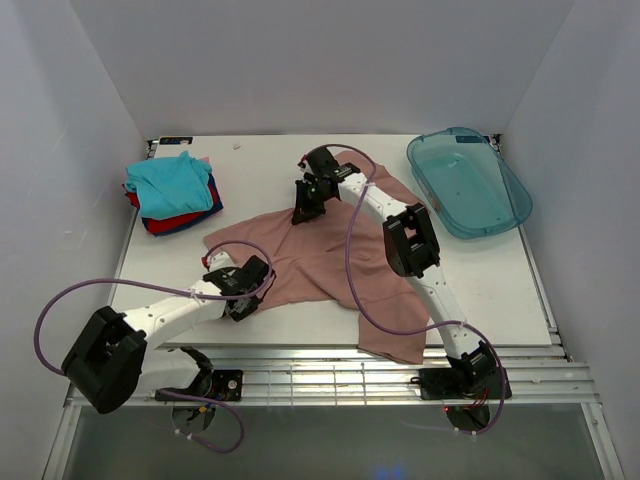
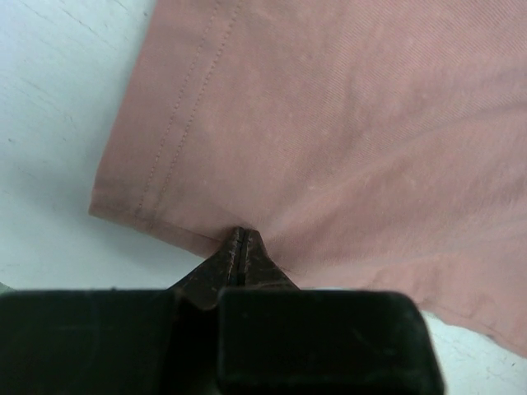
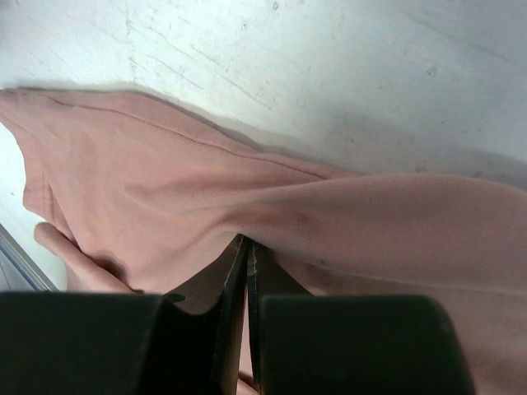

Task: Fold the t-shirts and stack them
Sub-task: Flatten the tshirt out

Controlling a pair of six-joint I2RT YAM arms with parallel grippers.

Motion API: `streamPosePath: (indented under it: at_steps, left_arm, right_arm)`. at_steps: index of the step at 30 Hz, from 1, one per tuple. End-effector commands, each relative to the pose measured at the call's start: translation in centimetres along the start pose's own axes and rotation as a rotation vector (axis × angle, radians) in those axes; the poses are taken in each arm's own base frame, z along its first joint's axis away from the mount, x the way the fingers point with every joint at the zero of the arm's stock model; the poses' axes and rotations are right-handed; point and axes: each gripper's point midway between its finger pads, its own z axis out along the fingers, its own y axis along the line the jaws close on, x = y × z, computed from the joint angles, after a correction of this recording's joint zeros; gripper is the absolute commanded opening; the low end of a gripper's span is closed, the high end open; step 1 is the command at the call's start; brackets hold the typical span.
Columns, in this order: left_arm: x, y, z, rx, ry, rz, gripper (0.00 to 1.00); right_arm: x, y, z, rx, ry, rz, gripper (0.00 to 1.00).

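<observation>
Left of the pink shirt point(image 1: 320, 265), near its far corner, sits the stack of folded shirts point(image 1: 172, 195), teal on top of red and dark blue. The left claw point(image 2: 239, 243) is pinched shut on the pink shirt's near hem close to its left corner, the right claw point(image 3: 247, 247) is pinched shut on a ridge of cloth at its far edge, and a plastic tray point(image 1: 468, 182) lies off to the shirt's right. The shirt lies rumpled on the desk point(image 1: 500, 285) with one part hanging over the near edge, so the step looks like spreading it flat; next, both claws likely need to draw apart evenly without losing the thin hem
</observation>
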Motion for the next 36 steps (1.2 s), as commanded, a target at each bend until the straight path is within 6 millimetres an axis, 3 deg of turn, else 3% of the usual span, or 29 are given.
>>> streamPosePath:
  at_steps: [1,10,17,25,26,29,30,31,32,33,34,35,36]
  left_arm:
    - [7.1,5.8,-0.3,-0.195,0.245,0.104,0.00]
    - [10.1,6.8,-1.3,-0.263,0.275,0.198,0.00]
    - [12.5,8.1,-2.2,-0.308,0.313,0.251,0.00]
    - [13.9,8.8,-3.2,-0.324,0.316,0.315,0.00]
    - [13.9,8.3,-3.2,-0.309,0.303,0.326,0.00]
    - [13.4,4.2,-4.5,-0.206,0.249,0.378,0.00]
    - [13.1,0.6,-6.1,-0.125,0.235,0.367,0.00]
    - [12.2,-0.4,-7.0,-0.118,0.208,0.390,0.00]
    - [11.0,-2.2,-7.6,-0.087,0.144,0.395,0.00]
    - [10.1,-3.8,-8.7,-0.059,0.110,0.397,0.00]
    - [8.6,-6.7,-11.2,-0.003,0.082,0.388,0.00]
    - [7.6,-8.1,-12.3,0.022,0.054,0.379,0.00]
    - [5.9,-9.4,-13.0,0.036,0.008,0.361,0.00]
  right_arm:
    - [1.0,-5.6,2.2,0.147,0.023,0.046,0.08]
    - [0.4,-8.1,2.6,0.197,0.003,0.079,0.08]
    - [-1.9,-10.1,1.4,0.209,-0.057,0.126,0.08]
    - [-3.4,-10.8,0.8,0.189,-0.097,0.162,0.08]
    - [-3.6,-10.7,0.8,0.174,-0.100,0.159,0.08]
    - [-5.1,-8.1,0.4,0.038,-0.132,0.098,0.08]
    - [-5.9,-6.0,-0.7,-0.033,-0.149,0.061,0.10]
    - [-6.9,-5.1,-1.2,-0.069,-0.188,0.024,0.15]
    - [-8.2,-3.1,-3.3,-0.104,-0.233,-0.034,0.19]
    - [-9.1,-2.2,-4.4,-0.119,-0.264,-0.069,0.30]
    - [-9.8,-1.3,-5.5,-0.131,-0.295,-0.104,0.36]
    - [-11.1,0.6,-8.3,-0.139,-0.349,-0.172,0.41]
    - [-11.7,1.2,-9.7,-0.130,-0.374,-0.202,0.45]
